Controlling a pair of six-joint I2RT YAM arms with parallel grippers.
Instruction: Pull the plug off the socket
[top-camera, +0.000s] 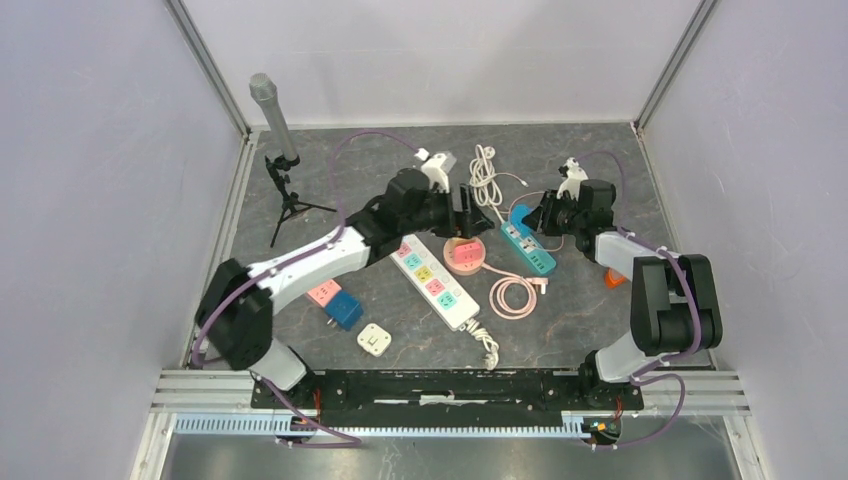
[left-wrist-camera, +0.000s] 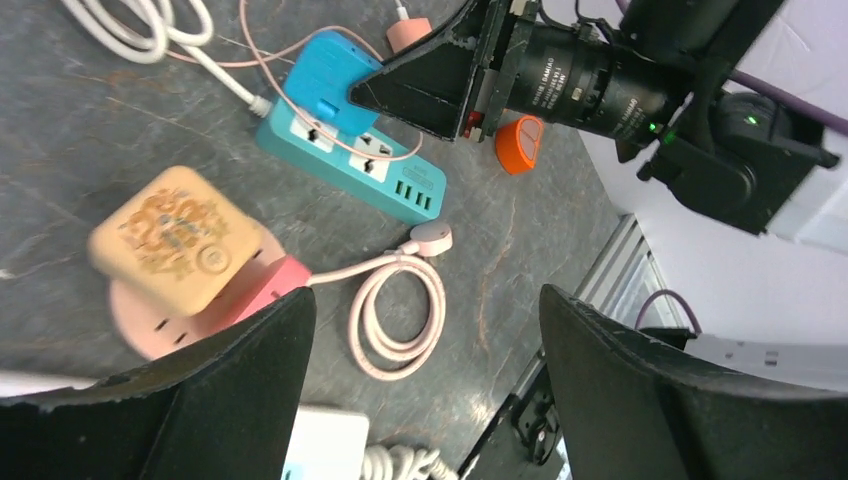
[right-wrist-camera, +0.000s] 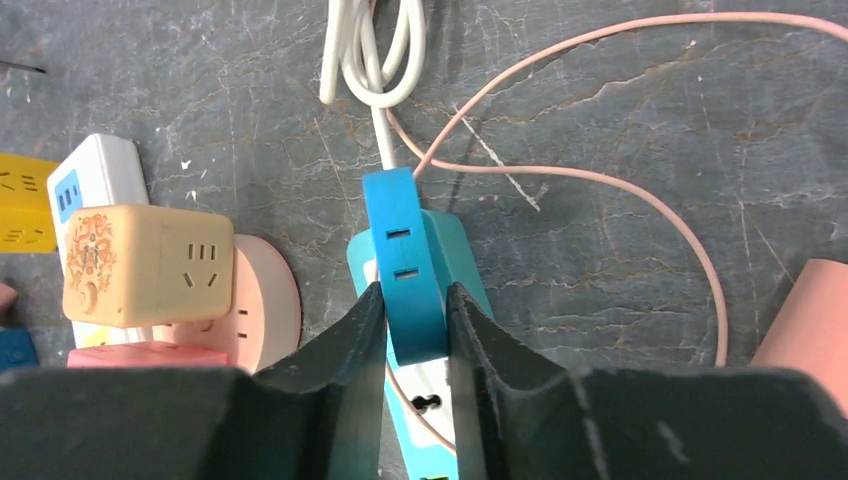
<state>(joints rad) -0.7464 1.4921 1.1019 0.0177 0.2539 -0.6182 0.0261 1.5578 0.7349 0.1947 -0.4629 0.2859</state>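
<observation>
A blue plug (right-wrist-camera: 405, 260) sits in the left end of a teal power strip (right-wrist-camera: 427, 405) right of the table's middle (top-camera: 530, 250). My right gripper (right-wrist-camera: 413, 295) is shut on the blue plug, one finger pressed on each side. From the left wrist view the same blue plug (left-wrist-camera: 325, 75) shows on the teal strip (left-wrist-camera: 385, 175) with the right gripper's fingers (left-wrist-camera: 420, 85) over it. My left gripper (left-wrist-camera: 425, 300) hangs open and holds nothing. It is above the table next to a round pink socket (left-wrist-camera: 250, 295) that carries a yellow cube adapter (left-wrist-camera: 170, 240).
A white strip with coloured outlets (top-camera: 437, 282) lies in the middle. A coiled pink cable (top-camera: 513, 295) and a white cable bundle (top-camera: 485, 175) lie near the teal strip. A microphone on a tripod (top-camera: 278, 135) stands back left. Small adapters (top-camera: 335, 302) and an orange object (top-camera: 613, 278) lie nearer.
</observation>
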